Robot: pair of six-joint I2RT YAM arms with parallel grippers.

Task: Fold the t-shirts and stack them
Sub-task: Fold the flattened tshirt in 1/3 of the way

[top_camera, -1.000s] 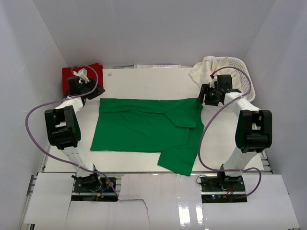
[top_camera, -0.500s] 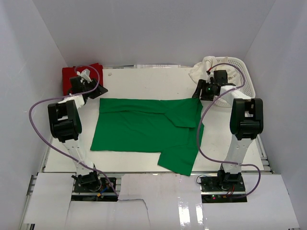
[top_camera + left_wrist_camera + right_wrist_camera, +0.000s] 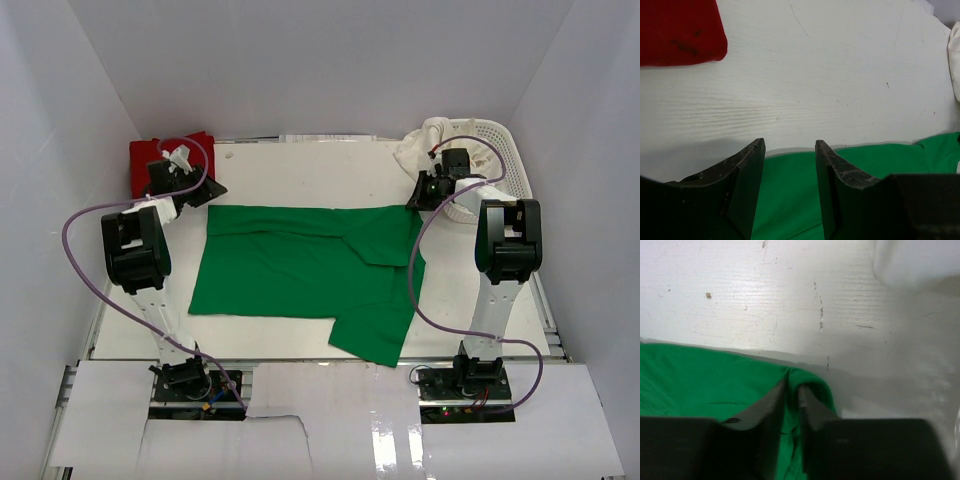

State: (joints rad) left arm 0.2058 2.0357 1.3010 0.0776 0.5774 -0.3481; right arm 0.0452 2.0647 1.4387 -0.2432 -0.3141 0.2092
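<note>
A bright green t-shirt (image 3: 300, 270) lies spread flat on the white table, one sleeve folded in at the right. My left gripper (image 3: 208, 192) hangs open over its far left corner; in the left wrist view the green cloth (image 3: 790, 200) shows between the spread fingers of the left gripper (image 3: 790, 145), untouched. My right gripper (image 3: 415, 203) is at the far right corner. In the right wrist view the right gripper (image 3: 792, 385) is shut on a pinched ridge of the green t-shirt (image 3: 700, 380). A folded red t-shirt (image 3: 145, 160) (image 3: 680, 30) lies at the far left corner.
A white mesh basket (image 3: 505, 160) stands at the far right, with cream-white t-shirts (image 3: 425, 145) spilling over its left rim, close to my right gripper. White walls enclose the table on three sides. The green shirt's lower right part hangs near the front edge.
My right arm reached farther out to the shirt's far right corner and its jaws closed on the cloth. My left arm stretched slightly farther and stays open.
</note>
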